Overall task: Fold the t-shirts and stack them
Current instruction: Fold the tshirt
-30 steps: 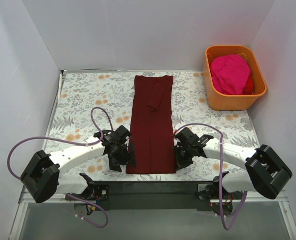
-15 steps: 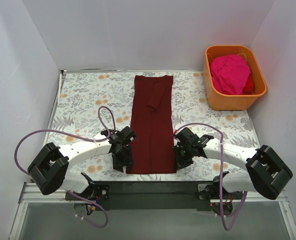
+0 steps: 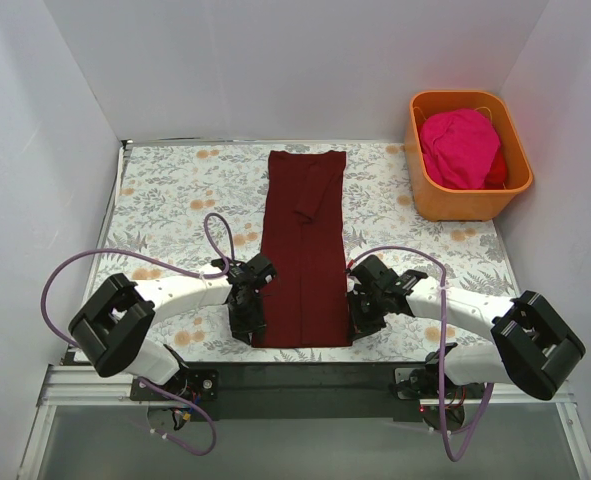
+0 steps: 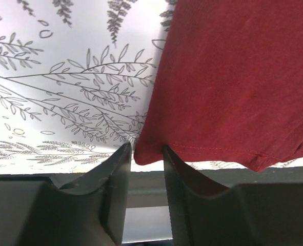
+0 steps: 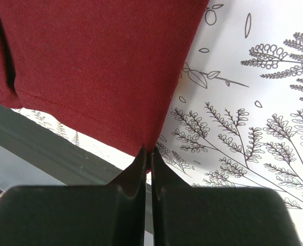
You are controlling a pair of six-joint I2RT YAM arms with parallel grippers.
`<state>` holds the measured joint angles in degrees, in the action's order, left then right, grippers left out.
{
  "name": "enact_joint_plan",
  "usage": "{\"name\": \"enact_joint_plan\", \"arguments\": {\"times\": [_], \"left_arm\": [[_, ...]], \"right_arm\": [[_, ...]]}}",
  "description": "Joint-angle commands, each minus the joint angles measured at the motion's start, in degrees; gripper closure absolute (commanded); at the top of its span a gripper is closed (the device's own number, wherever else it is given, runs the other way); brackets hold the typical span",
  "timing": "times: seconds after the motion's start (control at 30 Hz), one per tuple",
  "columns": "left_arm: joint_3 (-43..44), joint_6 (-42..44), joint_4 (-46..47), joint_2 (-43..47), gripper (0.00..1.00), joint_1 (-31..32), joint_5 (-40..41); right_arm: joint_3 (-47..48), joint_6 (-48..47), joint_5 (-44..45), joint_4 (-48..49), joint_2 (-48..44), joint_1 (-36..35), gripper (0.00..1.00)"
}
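A dark maroon t-shirt (image 3: pixel 303 240), folded into a long narrow strip, lies flat on the middle of the table, running from far to near. My left gripper (image 3: pixel 248 322) is at its near-left corner. In the left wrist view the jaws (image 4: pixel 146 151) are a little apart, with the shirt (image 4: pixel 233 77) corner between them and not clamped. My right gripper (image 3: pixel 356 318) is at the near-right corner. In the right wrist view it (image 5: pixel 147 152) is shut on the hem corner of the shirt (image 5: pixel 100 61). A magenta-pink t-shirt (image 3: pixel 458 145) lies bunched in the tub.
An orange plastic tub (image 3: pixel 465 205) stands at the far right corner and also holds a bit of red cloth. The floral tablecloth (image 3: pixel 165 200) covers the table. A dark rail (image 3: pixel 295 375) runs along the near edge just in front of the shirt's hem. White walls close three sides.
My left arm has swung right and brought its gripper in to the shirt's near-left corner. The right gripper has stayed at the near-right corner. The shirt has not moved.
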<state>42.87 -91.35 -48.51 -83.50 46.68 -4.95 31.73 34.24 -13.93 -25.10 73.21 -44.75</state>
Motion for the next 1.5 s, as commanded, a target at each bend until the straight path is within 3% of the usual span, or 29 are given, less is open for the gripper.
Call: {"name": "enact_joint_plan", "arguments": {"times": [0.0, 0.13, 0.17, 0.23, 0.43, 0.6, 0.77, 0.93, 1.1, 1.2, 1.47], "left_arm": [[-0.16, -0.58, 1.23, -0.08, 0.73, 0.52, 0.73], [-1.38, -0.76, 1.23, 0.1, 0.83, 0.79, 0.03], [-1.65, -0.76, 1.14, 0.18, 0.93, 0.79, -0.06], [-2.09, -1.02, 0.88, 0.36, 1.0, 0.87, -0.32], [-1.83, -4.08, -6.21, 6.66, 1.0, 3.24, -1.38], [0.02, -11.55, -13.09, 13.87, 1.0, 11.93, -3.04], [-2.71, -15.96, -10.22, 18.28, 1.0, 15.81, -6.3], [3.79, -6.68, -7.04, 14.0, 1.0, 6.69, -1.83], [14.76, 3.18, -1.68, 4.24, 1.0, -4.2, 2.22], [21.43, 7.49, -0.27, -1.02, 1.0, -7.11, 8.45], [27.88, 13.92, 7.28, -10.27, 1.0, -13.62, 10.31]], "right_arm": [[-1.23, -1.02, 1.28, -0.12, -0.53, -0.34, 0.99], [-1.23, -1.1, 1.28, -0.12, -0.7, -0.34, 0.99], [-1.14, -0.93, 1.28, -0.12, -0.79, -0.25, 0.99], [-0.88, -0.84, 1.37, -0.21, -1.31, -0.68, 0.99], [2.45, -0.41, 2.33, -7.58, -2.54, -6.03, 0.99], [4.31, 3.2, 1.46, -16.54, -6.67, -14.29, 0.99], [7.64, 3.29, 4.08, -21.04, -10.19, -17.83, 0.99], [15.71, -2.31, 12.42, -21.13, -7.92, -10.91, 0.99], [23.28, -10.58, 18.4, -20.43, -1.16, -2.46, 0.99], [28.9, -14.98, 21.39, -19.55, 1.58, 0.18, 0.99], [34.45, -21.84, 19.65, -12.17, 8.26, 8.71, 0.99]]}}
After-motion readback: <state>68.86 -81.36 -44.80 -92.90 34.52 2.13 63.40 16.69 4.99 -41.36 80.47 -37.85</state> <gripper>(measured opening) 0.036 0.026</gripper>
